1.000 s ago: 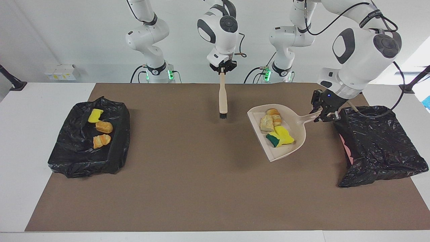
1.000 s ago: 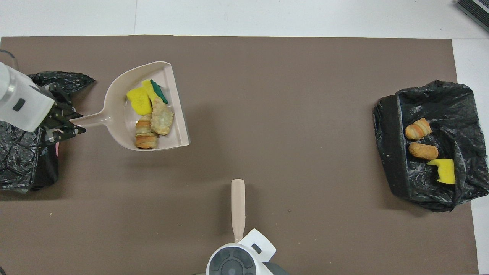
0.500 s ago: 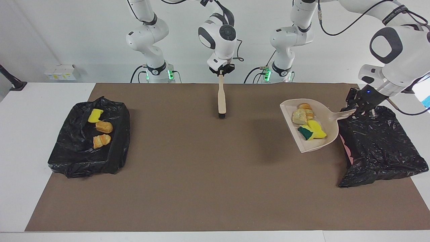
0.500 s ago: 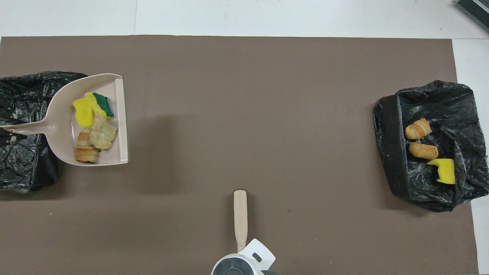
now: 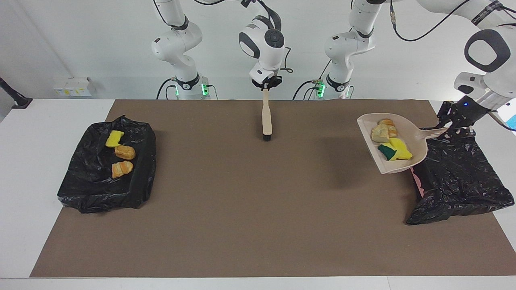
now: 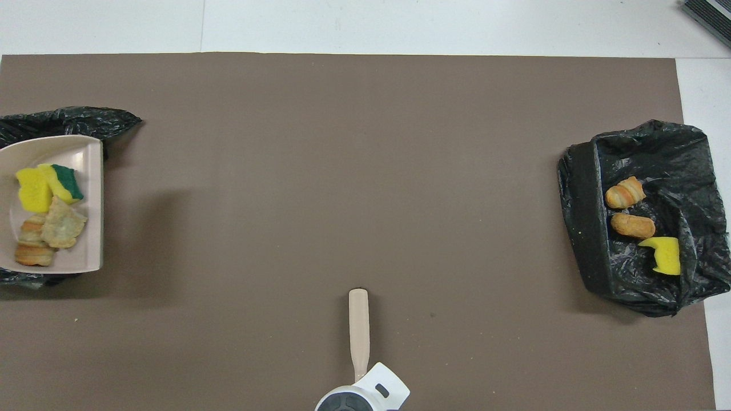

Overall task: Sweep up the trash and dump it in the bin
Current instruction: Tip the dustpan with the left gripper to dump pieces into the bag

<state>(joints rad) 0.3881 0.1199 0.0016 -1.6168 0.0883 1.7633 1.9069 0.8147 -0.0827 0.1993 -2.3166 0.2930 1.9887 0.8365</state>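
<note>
My left gripper (image 5: 448, 129) is shut on the handle of the beige dustpan (image 5: 413, 135) and holds it in the air over the edge of the black-bagged bin (image 5: 459, 177) at the left arm's end. The pan carries trash: yellow sponge pieces (image 5: 399, 152) and bread chunks (image 5: 381, 132). In the overhead view the dustpan (image 6: 85, 154) with this trash (image 6: 61, 228) covers much of that bin (image 6: 74, 117), and the left gripper is out of view. My right gripper (image 5: 265, 85) is shut on the beige brush (image 5: 266, 117), which is held slanted, bristles just above the mat.
A second black-bagged bin (image 5: 137, 177) stands at the right arm's end and holds a yellow sponge piece (image 5: 114, 138) and two bread chunks (image 5: 125, 152). It also shows in the overhead view (image 6: 582, 228). The brown mat (image 5: 242, 209) covers the table's middle.
My left gripper has carried the loaded dustpan up and toward the left arm's end, from over the mat to over the bin. The right gripper has drawn the brush slightly toward the robots.
</note>
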